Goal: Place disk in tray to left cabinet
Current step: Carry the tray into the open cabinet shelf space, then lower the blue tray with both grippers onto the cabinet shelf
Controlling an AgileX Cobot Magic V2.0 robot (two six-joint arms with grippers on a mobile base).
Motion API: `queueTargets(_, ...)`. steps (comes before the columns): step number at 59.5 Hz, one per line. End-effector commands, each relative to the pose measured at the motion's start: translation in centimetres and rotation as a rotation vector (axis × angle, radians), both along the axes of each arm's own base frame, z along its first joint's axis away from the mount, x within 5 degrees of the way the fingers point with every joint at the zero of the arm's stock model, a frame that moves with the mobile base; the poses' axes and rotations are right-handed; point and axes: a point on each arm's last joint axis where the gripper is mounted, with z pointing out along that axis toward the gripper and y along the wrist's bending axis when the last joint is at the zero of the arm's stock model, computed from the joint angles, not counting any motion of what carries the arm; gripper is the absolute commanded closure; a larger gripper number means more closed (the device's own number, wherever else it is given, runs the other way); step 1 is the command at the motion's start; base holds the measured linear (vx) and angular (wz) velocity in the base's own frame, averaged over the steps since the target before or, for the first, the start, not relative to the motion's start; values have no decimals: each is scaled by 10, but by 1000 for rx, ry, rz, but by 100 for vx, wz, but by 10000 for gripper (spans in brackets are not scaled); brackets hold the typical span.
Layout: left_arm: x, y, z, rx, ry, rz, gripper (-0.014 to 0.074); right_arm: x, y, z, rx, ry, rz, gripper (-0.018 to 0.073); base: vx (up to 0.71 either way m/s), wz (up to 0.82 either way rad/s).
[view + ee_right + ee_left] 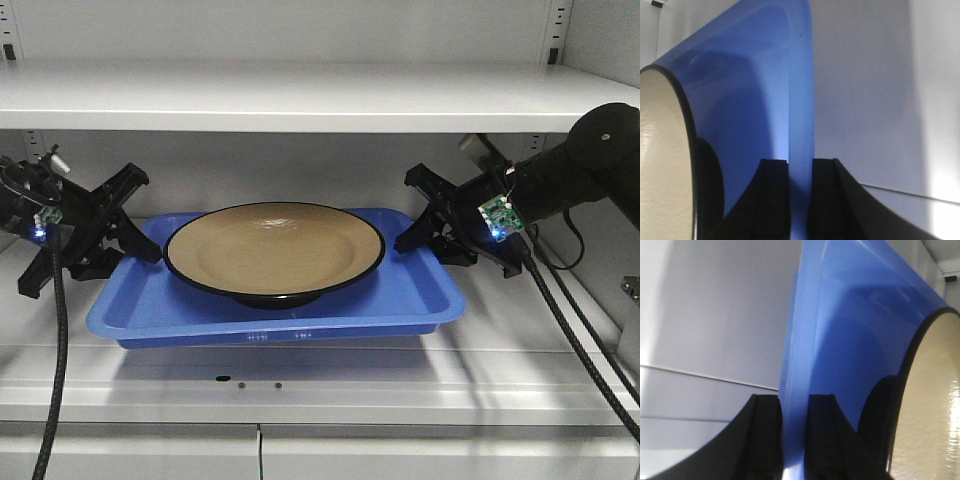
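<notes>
The tan disk (275,250) with its black rim lies in the middle of the blue tray (400,300), which is held up over the grey-white cabinet shelf (300,385). The tray does not touch the shelf. My left gripper (135,240) is shut on the tray's left rim, and my right gripper (415,225) is shut on its right rim. In the left wrist view the tray rim (850,340) runs between the left gripper (794,405) jaws, with the disk (935,405) beside them. The right wrist view shows the right gripper (800,167) pinching the tray (750,100), the disk (662,160) at the left.
An upper shelf (300,95) hangs close above the tray and arms. Slotted upright strips (555,30) stand at the back corners. Black cables (570,330) trail down from both arms. A door seam (259,455) shows below the shelf.
</notes>
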Motion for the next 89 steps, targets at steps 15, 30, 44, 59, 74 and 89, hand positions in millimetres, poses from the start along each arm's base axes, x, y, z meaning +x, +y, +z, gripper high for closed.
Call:
queueTargets(15,-26,-27,49,-228,-77,-74,596,-32,25,55,209,-73,114,563,3,-2)
queueTargets(30,-26,-27,49,-228,-77,-74,596,-32,25,55,209,-73,114,563,0,0)
queueTargets(44,-26,-27,49,-228,-77,-74,596,-33,26,55,210,-73,114,563,0,0)
queueTargets(59,-21,-24,48,-200,-110,-35,596,-32,25,55,212,-78,110,563,0,0)
queueTargets(74,-10,-19,37,-134,-127,11,596,-26,24,51,191,-96,76,563,0,0)
queueTargets(89,13,-16,21,-143,-167,90,596,-9,24,35,205,-97,30,563,0,0)
